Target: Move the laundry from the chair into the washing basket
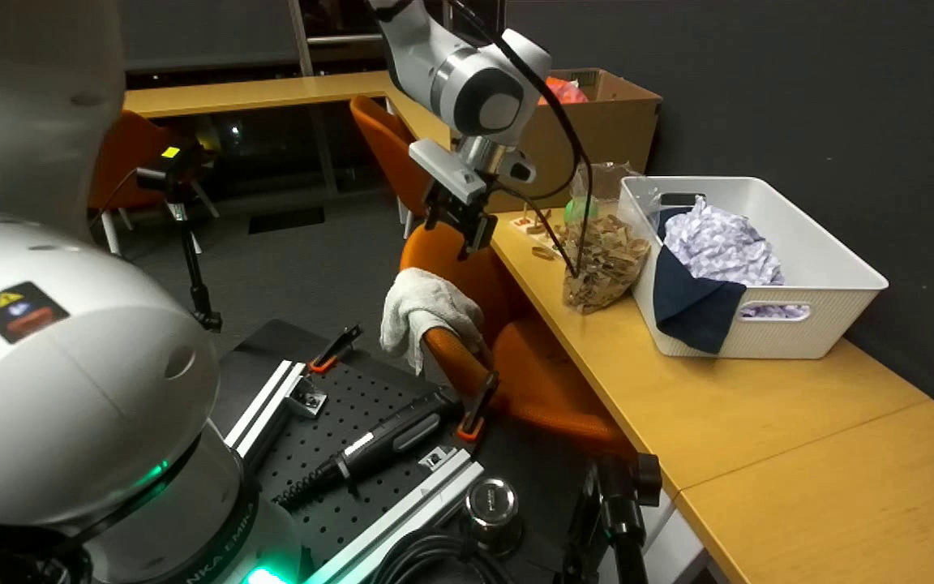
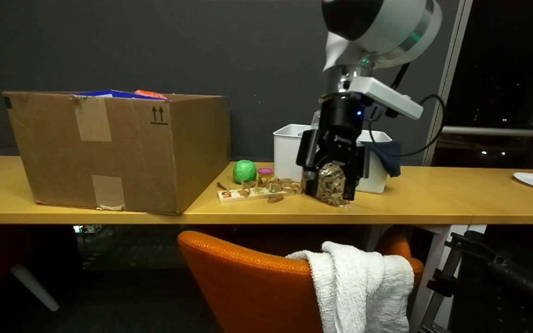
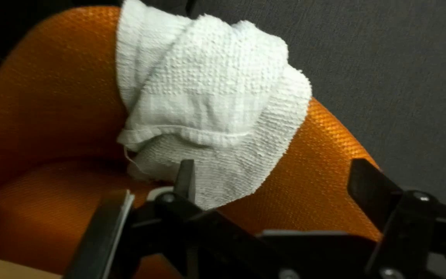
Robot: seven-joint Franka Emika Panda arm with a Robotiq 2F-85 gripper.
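On the near side of the orange chair (image 1: 544,365), next to the white lower part of the robot arm (image 1: 110,389), a black perforated board (image 1: 386,388) carries a dark cylindrical tool (image 1: 402,434), with a coil of black cable (image 1: 434,560) and a shiny-topped container (image 1: 492,519) near it. The white towel (image 1: 426,308) lies draped over the rim of the chair, hanging down the outer face and also falling down the inner side, as the wrist view shows. Above the chair, higher than the towel and apart from both, hangs the pincer (image 2: 330,193), its two fingers spread well away from each other. Just beyond the chair runs the desk (image 1: 759,446). Across it from the chair stands the washing basket (image 1: 775,337), a patterned cloth (image 1: 722,243), white with a bluish print, crumpled inside and a navy cloth (image 1: 694,304) hanging over its rim. Also past the chair is a clear bag of brown shreds (image 1: 605,264); whether it touches the basket I cannot tell. Farther from the chair on the desk are a green ball (image 2: 244,171) and a pink-lidded tub (image 2: 265,173), then a cardboard box (image 1: 609,134) with an orange item (image 1: 566,91) showing at its top. A second orange chair (image 1: 392,154) stands well beyond the first
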